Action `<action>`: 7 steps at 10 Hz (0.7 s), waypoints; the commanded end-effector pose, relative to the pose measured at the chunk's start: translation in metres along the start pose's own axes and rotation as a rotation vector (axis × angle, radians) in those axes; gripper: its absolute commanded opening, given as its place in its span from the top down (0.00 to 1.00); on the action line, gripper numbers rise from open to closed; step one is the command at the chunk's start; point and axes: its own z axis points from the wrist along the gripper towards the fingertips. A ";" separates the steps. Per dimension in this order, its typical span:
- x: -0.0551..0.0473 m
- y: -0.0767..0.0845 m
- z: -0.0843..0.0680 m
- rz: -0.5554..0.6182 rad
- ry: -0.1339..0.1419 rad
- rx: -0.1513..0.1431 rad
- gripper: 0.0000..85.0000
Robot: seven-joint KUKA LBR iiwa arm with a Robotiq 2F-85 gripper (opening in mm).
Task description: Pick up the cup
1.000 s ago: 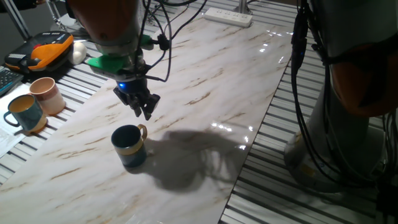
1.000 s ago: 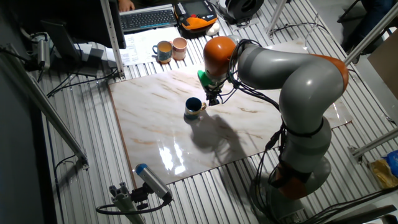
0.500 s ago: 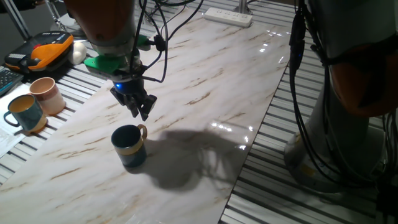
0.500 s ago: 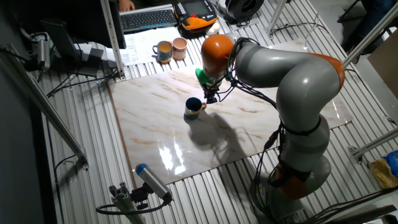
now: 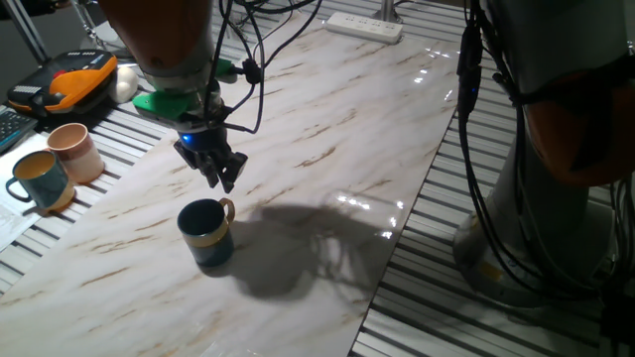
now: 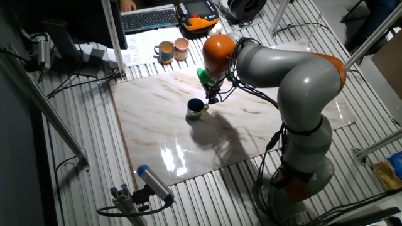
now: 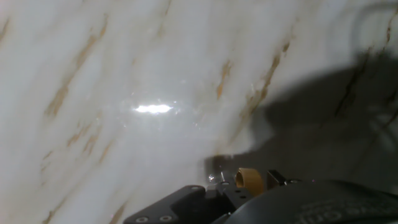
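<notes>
Right, nearest first: the cup [image 5: 205, 233] stands upright on the marble table [image 5: 327, 149], toward the front edge in one fixed view, opening up, yellow handle sticking out to its right-rear, i.e. toward the arm's side. Nothing touches it.

Gripper [image 5: 220, 174] hangs just behind and slightly right of the cup, clearly above the rim, apart from it. Fingers point down and are partly open, with a small gap between them. It holds nothing.

Key relation: the cup lies forward and below the gripper in one fixed view; the other fixed view shows the same, cup [image 6: 195, 108] just beside the gripper [image 6: 212, 98], down-left of it. The handle is the part nearest the fingers. Hand view shows only a sliver of the yellow handle [image 7: 250, 180] at the bottom edge, so the cup isn't centred under the fingers yet. Judgement: still approach phase; needs a short shift toward the cup, then descent over rim or handle.

Further back, off the marble: pale pink cup [image 5: 74, 149] and lighter teal mug [image 5: 40, 178], side by side, not relevant.
</notes>
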 end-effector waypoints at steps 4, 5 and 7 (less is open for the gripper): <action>-0.002 0.003 0.004 -0.014 0.001 -0.003 0.60; -0.002 0.004 0.004 -0.014 0.000 -0.002 0.60; -0.002 0.004 0.004 -0.017 -0.001 -0.002 0.40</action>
